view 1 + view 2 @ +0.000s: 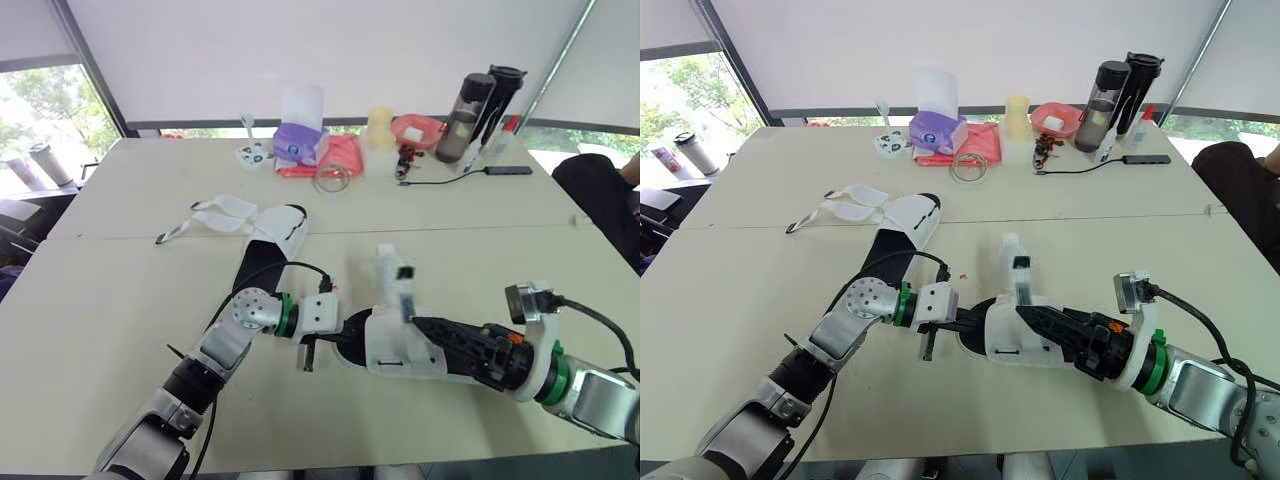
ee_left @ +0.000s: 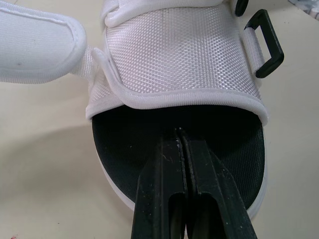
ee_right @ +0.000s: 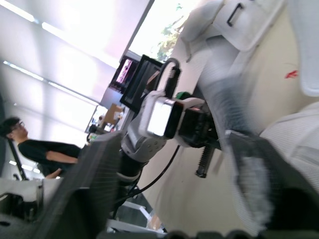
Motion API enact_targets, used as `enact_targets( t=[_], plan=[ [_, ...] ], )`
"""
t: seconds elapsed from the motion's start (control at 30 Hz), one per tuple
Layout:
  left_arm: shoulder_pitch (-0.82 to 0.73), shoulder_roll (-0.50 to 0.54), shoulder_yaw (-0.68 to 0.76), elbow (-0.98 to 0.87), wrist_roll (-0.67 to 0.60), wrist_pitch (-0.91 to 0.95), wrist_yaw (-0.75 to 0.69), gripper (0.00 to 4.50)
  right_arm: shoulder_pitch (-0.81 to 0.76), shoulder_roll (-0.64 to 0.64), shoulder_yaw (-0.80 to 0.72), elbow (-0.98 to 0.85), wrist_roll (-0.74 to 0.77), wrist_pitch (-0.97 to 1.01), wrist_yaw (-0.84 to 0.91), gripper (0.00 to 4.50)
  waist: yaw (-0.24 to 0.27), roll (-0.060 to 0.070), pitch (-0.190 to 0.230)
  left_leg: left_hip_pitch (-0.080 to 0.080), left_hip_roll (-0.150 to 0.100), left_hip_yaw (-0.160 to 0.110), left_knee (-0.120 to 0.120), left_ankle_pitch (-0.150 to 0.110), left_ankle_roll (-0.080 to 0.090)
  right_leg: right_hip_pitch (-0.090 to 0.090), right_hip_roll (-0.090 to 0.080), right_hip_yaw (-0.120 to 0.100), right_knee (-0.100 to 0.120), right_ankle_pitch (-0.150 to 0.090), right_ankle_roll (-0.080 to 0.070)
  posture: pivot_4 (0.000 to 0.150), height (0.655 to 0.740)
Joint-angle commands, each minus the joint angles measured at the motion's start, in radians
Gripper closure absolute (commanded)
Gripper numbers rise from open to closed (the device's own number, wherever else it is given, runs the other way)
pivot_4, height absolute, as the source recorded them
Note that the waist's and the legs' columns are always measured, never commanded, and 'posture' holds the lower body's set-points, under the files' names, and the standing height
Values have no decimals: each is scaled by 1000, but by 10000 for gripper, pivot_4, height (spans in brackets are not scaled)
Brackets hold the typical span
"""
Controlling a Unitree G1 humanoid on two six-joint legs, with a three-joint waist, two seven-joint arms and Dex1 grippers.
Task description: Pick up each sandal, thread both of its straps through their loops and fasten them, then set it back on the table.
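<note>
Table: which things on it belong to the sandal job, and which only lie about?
For the job: near sandal, far sandal.
Lying about: tissue box, pink cloth, tape roll, red bowl, grey bottle, black bottle, black cable.

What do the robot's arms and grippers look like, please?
Both arms are silver-grey, with a green ring at the wrist and a loose black cable. The left gripper and the right gripper each have two slim black fingers; a white housing sits behind the left's.
</note>
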Motion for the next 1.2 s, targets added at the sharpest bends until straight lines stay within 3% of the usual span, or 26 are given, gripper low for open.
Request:
enact_targets(
  t=[0.03,0.13,0.3,0.73,1.2],
  plan=[
    [23,13,-30,32,56,26,15,45000,-51,-14,-60,2,-71,-32,5,80,0,0,0,0,0,0,0,0,0,0,0,0,0,0,0,1500,7400],
    [22,13,-31,33,55,26,16,45000,-83,-29,-76,8,-132,-33,20,80,1,0,0,0,0,0,0,0,0,0,0,0,0,0,0,1500,7400],
    [13,3,-35,48,56,21,17,45000,-211,-128,-28,58,-463,-75,117,80,0,1,0,0,0,1,0,0,0,-1,0,-1,0,0,0,1500,7400],
    [6,-22,-29,70,64,16,38,45000,-625,-219,222,366,-597,248,452,80,2,1,0,-1,-1,1,0,0,0,-1,0,-2,0,1,1,1500,7400],
    [37,-14,-22,28,61,43,66,45000,-731,-180,367,414,-787,326,643,80,0,1,-1,-1,-1,1,0,0,0,-2,0,-2,0,1,1,1500,7400]
  ],
)
